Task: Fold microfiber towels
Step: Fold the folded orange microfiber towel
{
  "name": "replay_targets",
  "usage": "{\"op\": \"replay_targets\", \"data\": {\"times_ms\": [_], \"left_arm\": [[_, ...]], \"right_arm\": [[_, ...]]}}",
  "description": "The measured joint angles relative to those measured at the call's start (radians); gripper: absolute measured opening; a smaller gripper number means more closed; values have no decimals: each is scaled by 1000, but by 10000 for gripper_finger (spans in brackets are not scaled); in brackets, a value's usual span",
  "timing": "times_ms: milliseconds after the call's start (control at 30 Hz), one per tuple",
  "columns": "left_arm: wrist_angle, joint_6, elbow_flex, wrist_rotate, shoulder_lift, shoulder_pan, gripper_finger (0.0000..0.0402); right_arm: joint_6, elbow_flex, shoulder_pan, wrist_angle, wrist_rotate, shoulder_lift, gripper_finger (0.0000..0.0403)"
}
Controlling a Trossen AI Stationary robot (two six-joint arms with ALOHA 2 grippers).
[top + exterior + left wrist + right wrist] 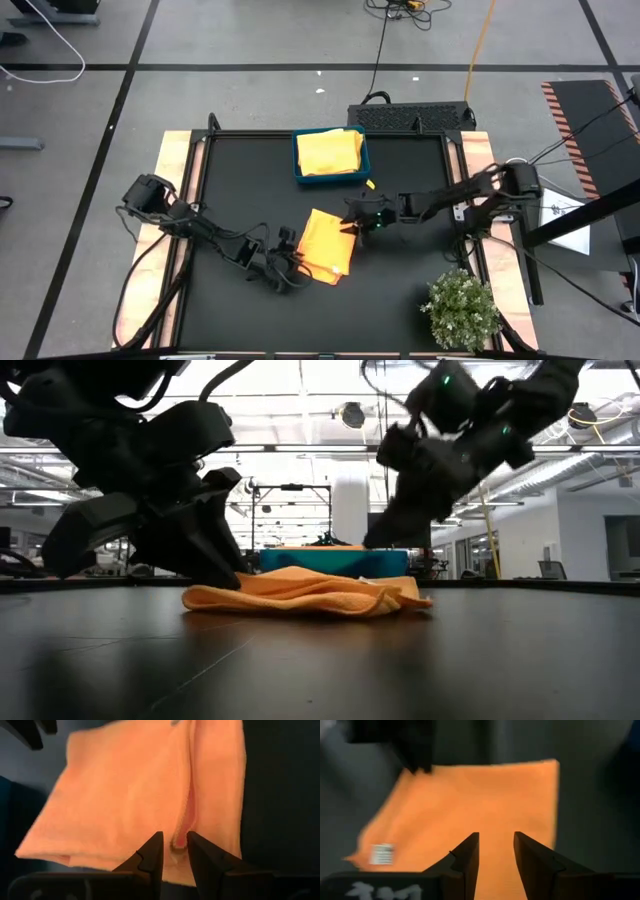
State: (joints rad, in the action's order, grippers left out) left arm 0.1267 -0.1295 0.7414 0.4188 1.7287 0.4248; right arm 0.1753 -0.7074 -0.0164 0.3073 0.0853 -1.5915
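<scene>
An orange towel (pixel 328 244), folded, is lying near the middle of the black table (pixel 230 180), slightly toward the near side. The left gripper (pixel 292 262) is sitting at the towel's near-left edge, its fingers (pixel 152 851) standing slightly apart with a fold of the cloth showing in the gap. The right gripper (pixel 362 218) is hovering at the towel's far-right corner, jaws parted, nothing pinched. Another folded yellow-orange towel (pixel 329 151) is resting in the teal tray (pixel 297 160) at the far edge

The black desk (pixel 230 180) carries a teal tray (pixel 298 170) at its far edge. An orange towel (pixel 328 243) lies folded mid-desk. A plant (pixel 462 310) stands at the near right corner.
</scene>
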Motion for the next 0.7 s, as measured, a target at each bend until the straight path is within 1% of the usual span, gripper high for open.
{"op": "replay_targets", "data": {"times_ms": [100, 167, 333, 400, 533, 633, 700], "left_arm": [[11, 0, 1, 2, 0, 0, 90], [11, 1, 1, 1, 0, -4, 77], [2, 24, 1, -44, 0, -26, 12], [2, 33, 1, -51, 0, -35, 9], [17, 31, 1, -51, 0, -46, 6], [43, 30, 1, -51, 0, -52, 6], [53, 27, 1, -51, 0, -55, 6]], "right_arm": [[-1, 0, 41, 1, 2, 45, 115], [-5, 0, 73, 2, 2, 62, 115], [-11, 4, 157, 17, -6, 55, 116], [-16, 19, 184, 21, -15, 55, 117], [-32, 51, 234, 22, -81, 55, 122], [-38, 65, 270, 24, -96, 55, 129], [-39, 69, 299, 30, -136, 55, 134]]}}
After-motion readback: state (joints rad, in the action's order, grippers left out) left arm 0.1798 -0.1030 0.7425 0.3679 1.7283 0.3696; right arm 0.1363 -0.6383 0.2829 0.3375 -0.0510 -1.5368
